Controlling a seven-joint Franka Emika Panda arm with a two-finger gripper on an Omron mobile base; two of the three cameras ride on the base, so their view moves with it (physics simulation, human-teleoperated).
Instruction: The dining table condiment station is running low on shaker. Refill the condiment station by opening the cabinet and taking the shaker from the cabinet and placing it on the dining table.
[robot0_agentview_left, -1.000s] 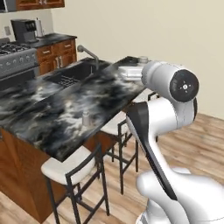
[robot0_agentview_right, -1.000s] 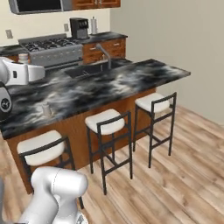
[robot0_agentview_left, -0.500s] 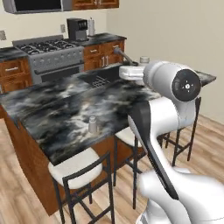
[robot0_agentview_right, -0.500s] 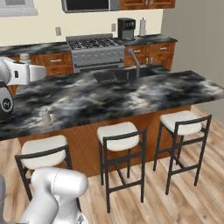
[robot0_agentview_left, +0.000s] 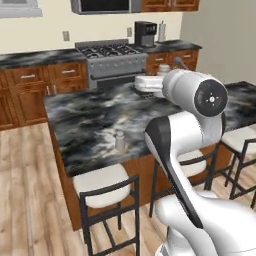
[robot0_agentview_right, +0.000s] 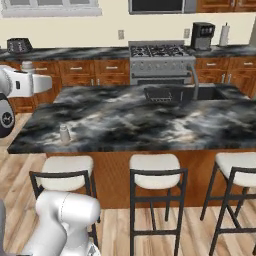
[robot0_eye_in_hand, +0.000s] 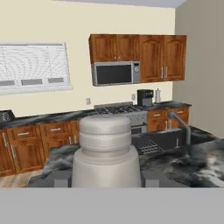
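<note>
Base swinging round dining table (robot0_agentview_right: 150, 120); whole view shifting, stove now at 12 o'clock. Pincer (robot0_eye_in_hand: 105, 186) gripping shaker (robot0_eye_in_hand: 106, 151), carrying it above tabletop. Second shaker (robot0_agentview_left: 120, 141) already standing near front edge. Placing step coming next.

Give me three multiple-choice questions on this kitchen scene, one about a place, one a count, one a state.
1. The loose shaker stands: A on the stove; B on the dining table; C on a stool.
2. Stools at the table, right base view: A one; B three; C five.
3. The gripper is: A open, empty; B shut on a bottle; C shut on the shaker.
B, it stands near the marbled top's edge. B, three white seats. C, the shaker sits between the finger tips.
</note>
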